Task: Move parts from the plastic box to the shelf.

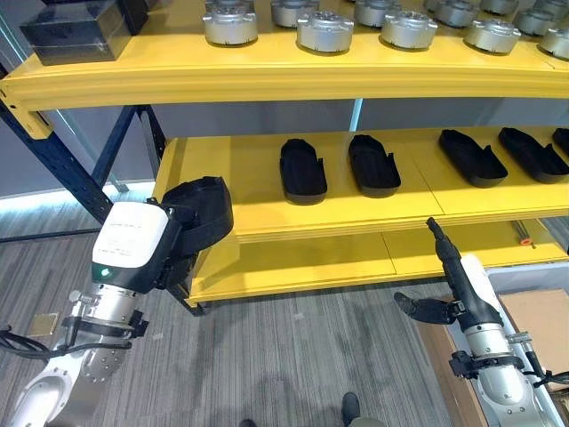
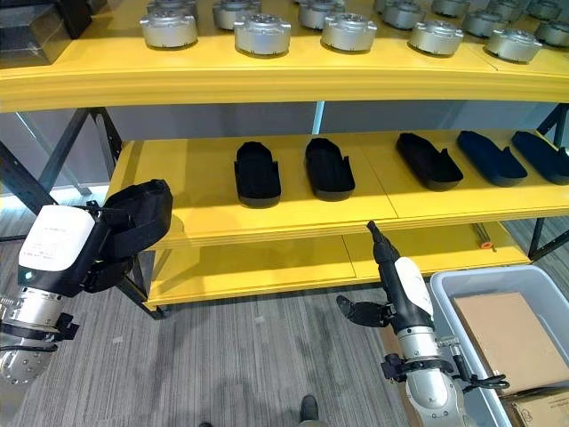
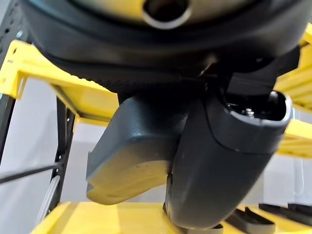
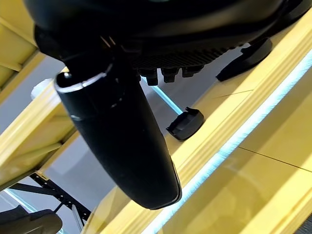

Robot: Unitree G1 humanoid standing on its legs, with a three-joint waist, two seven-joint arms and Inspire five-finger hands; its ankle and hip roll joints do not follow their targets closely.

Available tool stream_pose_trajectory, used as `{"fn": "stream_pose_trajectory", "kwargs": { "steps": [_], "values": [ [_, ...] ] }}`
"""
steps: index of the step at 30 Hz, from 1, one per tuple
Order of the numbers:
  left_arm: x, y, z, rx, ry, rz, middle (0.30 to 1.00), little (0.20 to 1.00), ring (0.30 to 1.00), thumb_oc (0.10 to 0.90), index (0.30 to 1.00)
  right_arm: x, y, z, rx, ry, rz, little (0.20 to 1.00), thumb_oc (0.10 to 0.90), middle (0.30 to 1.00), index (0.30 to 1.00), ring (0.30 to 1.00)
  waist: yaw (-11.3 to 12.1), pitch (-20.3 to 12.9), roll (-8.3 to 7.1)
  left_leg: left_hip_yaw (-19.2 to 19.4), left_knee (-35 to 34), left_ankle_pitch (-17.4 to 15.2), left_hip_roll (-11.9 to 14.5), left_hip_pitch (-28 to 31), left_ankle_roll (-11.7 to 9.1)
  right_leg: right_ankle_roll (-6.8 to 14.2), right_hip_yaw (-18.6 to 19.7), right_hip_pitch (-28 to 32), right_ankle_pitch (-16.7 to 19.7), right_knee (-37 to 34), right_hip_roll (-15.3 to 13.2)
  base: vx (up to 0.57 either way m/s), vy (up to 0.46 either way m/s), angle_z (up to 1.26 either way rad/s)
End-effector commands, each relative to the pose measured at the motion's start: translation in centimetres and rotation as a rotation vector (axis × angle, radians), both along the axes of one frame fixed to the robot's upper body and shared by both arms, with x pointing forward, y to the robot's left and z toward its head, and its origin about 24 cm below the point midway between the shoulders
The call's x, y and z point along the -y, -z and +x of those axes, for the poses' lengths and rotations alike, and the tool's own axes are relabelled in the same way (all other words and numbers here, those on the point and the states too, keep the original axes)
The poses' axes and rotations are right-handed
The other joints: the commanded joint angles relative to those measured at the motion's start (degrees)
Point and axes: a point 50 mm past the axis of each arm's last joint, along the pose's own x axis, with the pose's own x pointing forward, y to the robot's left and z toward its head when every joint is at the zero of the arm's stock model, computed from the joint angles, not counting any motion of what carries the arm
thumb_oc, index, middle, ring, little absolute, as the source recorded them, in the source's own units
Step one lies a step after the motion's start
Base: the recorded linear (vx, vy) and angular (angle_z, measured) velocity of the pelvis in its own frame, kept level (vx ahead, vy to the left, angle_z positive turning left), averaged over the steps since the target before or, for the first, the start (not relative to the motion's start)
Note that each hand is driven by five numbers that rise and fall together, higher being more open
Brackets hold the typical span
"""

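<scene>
My left hand (image 1: 174,256) is shut on a black moulded part (image 1: 210,201) and holds it up at the left end of the yellow middle shelf (image 1: 267,227), just above the shelf's front corner. In the left wrist view the thumb (image 3: 224,165) lies against the dark part (image 3: 131,151). My right hand (image 1: 460,301) is open in front of the shelf's lower right. Its fingers (image 1: 442,245) point up at the shelf edge, its thumb is spread, and it holds nothing. The grey plastic box (image 2: 533,283) stands on the floor at the lower right.
Several black parts (image 1: 302,169) lie in a row on the middle shelf, right of the held one. Silver round parts (image 1: 324,31) and a dark box (image 1: 76,31) fill the top shelf. Brown cardboard (image 2: 502,338) lies in the plastic box. Blue shelf struts (image 1: 53,165) stand left.
</scene>
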Motion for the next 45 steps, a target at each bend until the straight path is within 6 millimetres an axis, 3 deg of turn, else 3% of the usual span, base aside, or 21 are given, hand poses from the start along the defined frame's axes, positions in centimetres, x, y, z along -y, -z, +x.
{"fn": "stream_pose_trajectory", "kwargs": {
  "steps": [1, 5, 9, 12, 18, 30, 45],
  "values": [
    [-0.1, -6.1, 2.0, 0.296, 0.022, 0.148, 0.300, 0.300, 0.300, 0.400, 0.300, -0.5, -3.3, 1.3, 0.173, -0.074, -0.075, 1.000, 0.900, 1.000, 1.000, 1.000, -1.34, -3.67, -1.52, 0.30, 5.78, 0.40, 3.20, -6.92, 0.38, 5.41, -2.65, 5.25, -5.02, 4.11, -6.47, 0.00, 0.000, 0.00],
    [-0.7, -6.8, 4.5, 0.261, -0.009, 0.300, 0.300, 0.300, 0.300, 0.400, 0.300, -0.9, -3.3, 1.7, 0.153, -0.127, -0.096, 1.000, 0.900, 1.000, 1.000, 1.000, -2.37, -2.48, -1.49, -0.35, 10.23, 0.20, 5.32, -9.81, -0.67, 4.63, -3.24, 4.95, -7.24, 5.33, -5.36, -0.05, -0.031, 0.06],
    [-0.8, -7.3, 5.8, 0.271, -0.023, 0.308, 0.300, 0.300, 0.300, 0.400, 0.300, -1.0, -3.4, 1.9, 0.155, -0.146, -0.101, 1.000, 0.900, 1.000, 1.000, 1.000, -2.93, -1.07, -1.36, -1.60, 13.60, 0.05, 6.60, -12.76, -1.36, 4.08, -3.42, 3.61, -8.36, 7.14, -4.43, -0.10, -0.047, 0.11],
    [-1.0, -8.4, 7.6, 0.297, -0.062, 0.311, 0.300, 0.300, 0.300, 0.400, 0.300, -1.2, -3.8, 2.4, 0.171, -0.172, -0.103, 1.000, 0.900, 1.000, 1.000, 1.000, -4.38, 1.82, -0.33, -3.63, 18.21, -0.50, 8.39, -17.66, -1.96, 3.36, -2.73, -1.32, -9.98, 12.03, -2.98, -0.19, -0.031, 0.04],
    [-1.5, -10.2, 9.9, 0.314, -0.128, 0.351, 0.300, 0.300, 0.300, 0.400, 0.300, -1.8, -4.7, 3.2, 0.200, -0.228, -0.107, 1.000, 0.900, 1.000, 1.000, 1.000, -5.85, 3.96, 1.50, -5.34, 23.93, -1.79, 10.12, -25.18, -2.08, 2.45, -0.58, -12.24, -12.25, 22.04, -1.74, -0.16, 0.013, -0.08],
    [-2.6, -13.7, 11.8, 0.350, -0.234, 0.420, 0.300, 0.300, 0.300, 0.400, 0.300, -1.7, -4.9, 3.0, 0.205, -0.248, -0.125, 1.000, 0.900, 1.000, 1.000, 1.000, -7.49, 4.94, 1.92, -6.56, 31.69, -4.61, 11.91, -34.20, -1.52, 1.74, 1.35, -23.09, -14.50, 29.92, -0.65, -0.04, 0.001, -0.13],
    [-4.4, -16.5, 12.0, 0.379, -0.344, 0.452, 0.300, 0.300, 0.300, 0.400, 0.300, -1.6, -4.5, 2.3, 0.187, -0.263, -0.132, 1.000, 0.900, 1.000, 1.000, 1.000, -8.33, 5.17, 1.96, -6.79, 34.10, -7.61, 11.63, -36.25, -1.54, 1.97, 1.82, -25.21, -16.48, 31.58, -0.61, 0.05, 0.005, 0.00]
  ]
}}
